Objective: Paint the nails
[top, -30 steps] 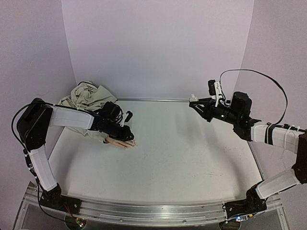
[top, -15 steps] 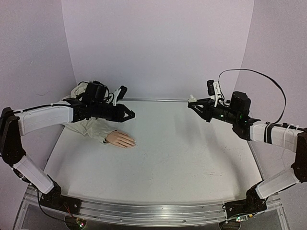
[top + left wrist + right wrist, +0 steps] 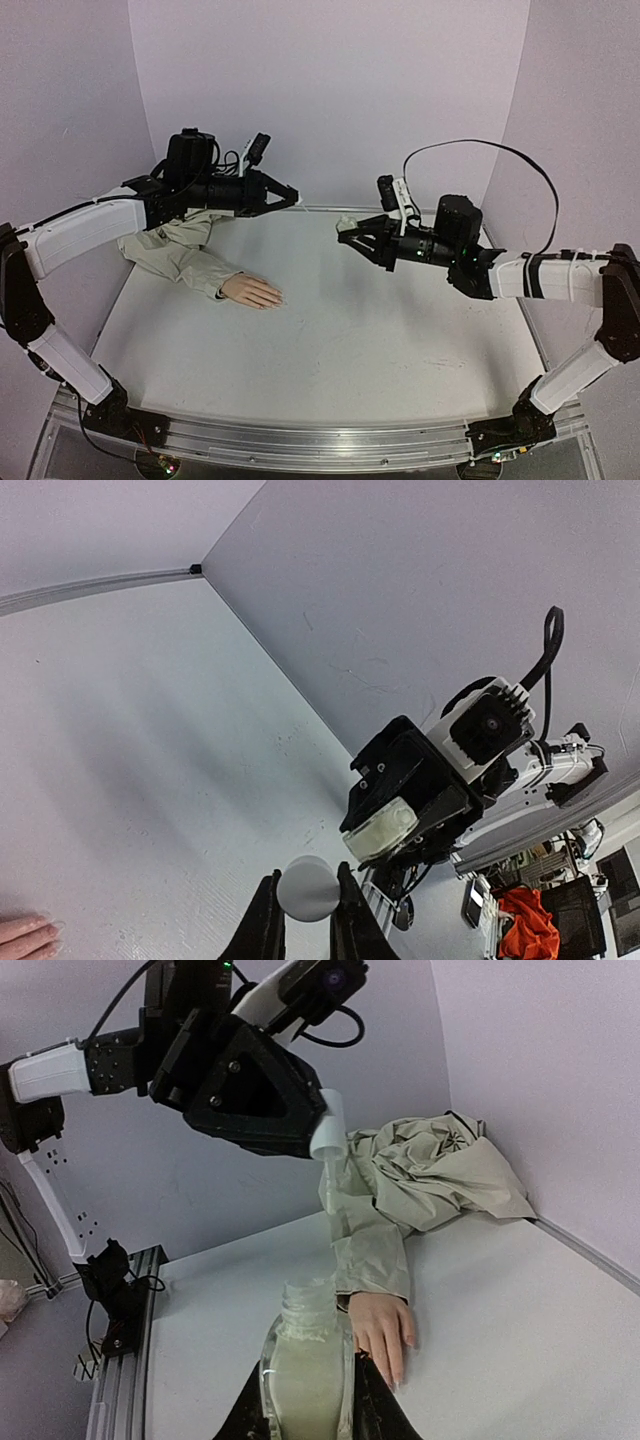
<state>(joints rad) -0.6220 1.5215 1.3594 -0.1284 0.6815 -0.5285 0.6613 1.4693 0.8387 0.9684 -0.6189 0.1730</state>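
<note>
left fingers [image 3: 262,928], right fingers [image 3: 373,1406] clamped, both raised.

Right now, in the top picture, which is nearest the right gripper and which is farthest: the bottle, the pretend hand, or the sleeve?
1. bottle: held in the right gripper.
2. mannequin hand: on the table, to the left.
3. sleeve: farthest, toward the left wall.

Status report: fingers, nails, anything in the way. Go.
Left fingers shut on brush cap, held high. Right fingers shut on open bottle. Mannequin hand flat on table, nothing over it; nails too small to judge.
</note>
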